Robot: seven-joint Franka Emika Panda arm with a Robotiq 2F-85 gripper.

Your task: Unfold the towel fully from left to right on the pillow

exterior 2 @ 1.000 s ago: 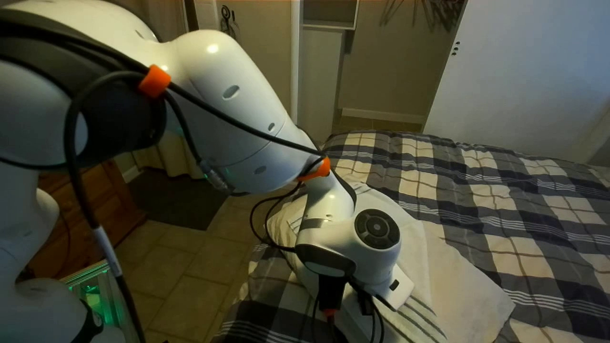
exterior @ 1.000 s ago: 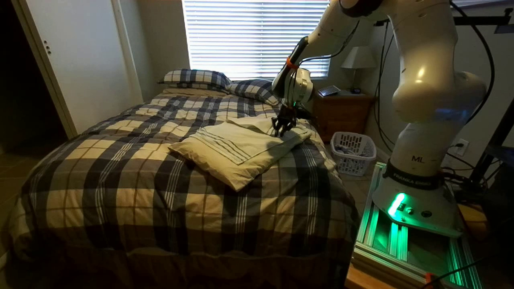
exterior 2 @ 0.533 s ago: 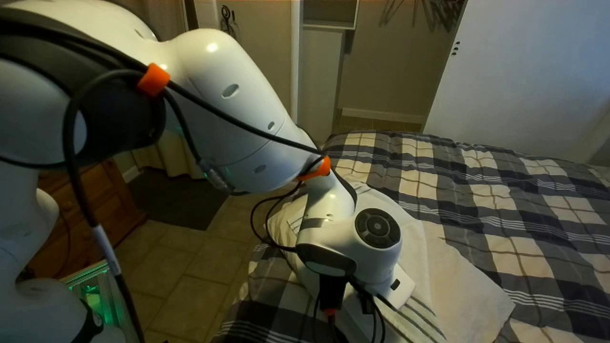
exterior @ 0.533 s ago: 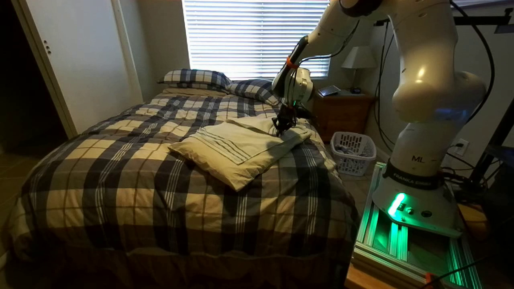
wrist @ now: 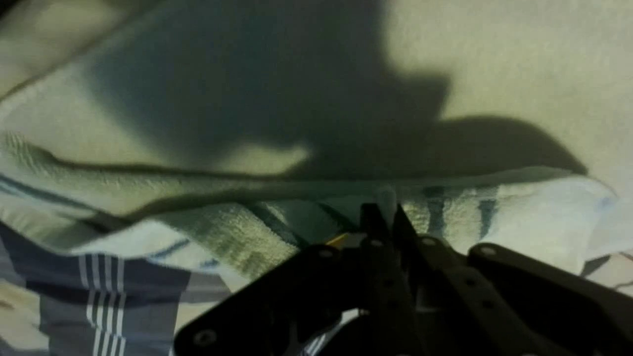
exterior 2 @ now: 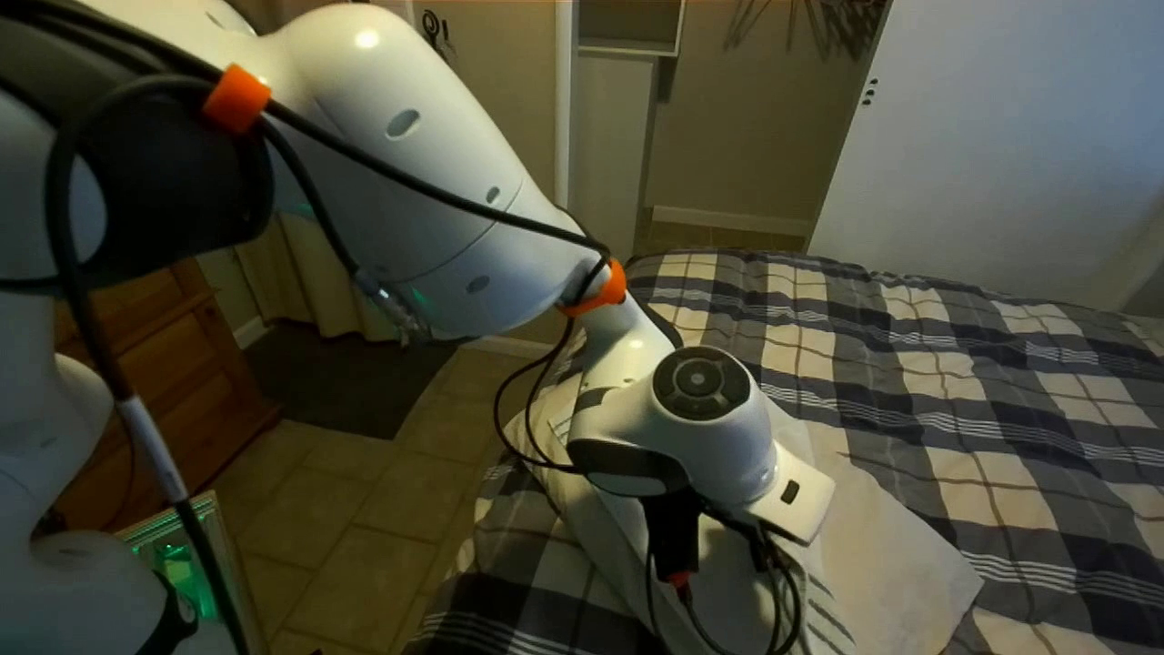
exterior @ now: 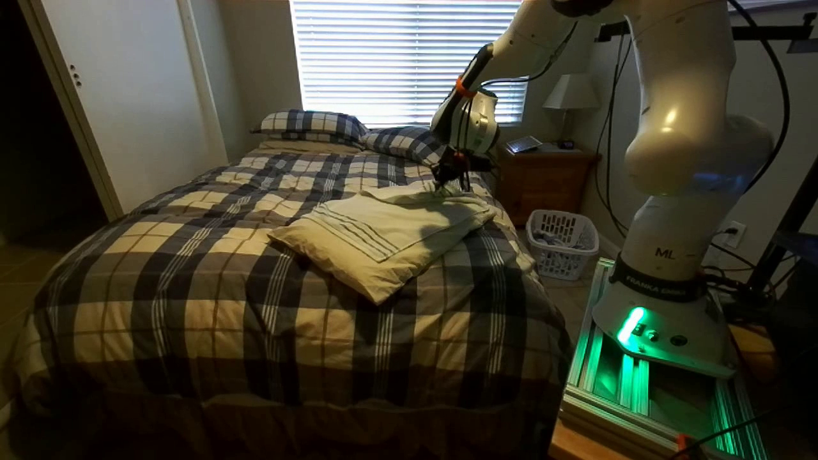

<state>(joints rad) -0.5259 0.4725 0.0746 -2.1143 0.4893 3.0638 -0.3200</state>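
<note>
Wrist cam: my gripper (wrist: 388, 217) sticks in from the bottom, fingers (wrist: 370, 220) tog., clamped on a bit of the towel (wrist: 539, 217); pale cloth shows betw. the tips. There's a small yellow patch (wrist: 338, 241) just beside them, can't tell what it is. Towel's in layers there, w/ a fold running across & dk stripes below it; a big shadow (wrist: 296, 89) covers much of the flat part above. In an ext. view I've got the towel lying on the pillow (exterior: 377, 287), whose corner & near edges stick out past it, & the gripper at the towel's far side, pointing down. Pillow rests on the plaid spread (exterior: 243, 332), toward the side nearest the arm (exterior: 677, 147). In both ext. views the arm reaches over the spread; in an ext. view I can't see the tips past its wrist (exterior 2: 709, 446); black cables (exterior 2: 418, 186) run along it, w/ orange ties (exterior 2: 238, 98). A green light (exterior: 631, 324) glows at the arm's base. Other stuff: plaid pillows (exterior: 313, 121) at the spread's far end, blinds (exterior: 396, 57) behind, a lamp (exterior: 571, 92) on the nightstand (exterior: 543, 185), a white basket (exterior: 562, 265) w/ fabric (exterior: 578, 241) in it, plus a dk mat (exterior 2: 346, 373) on the tile (exterior 2: 336, 546).
</note>
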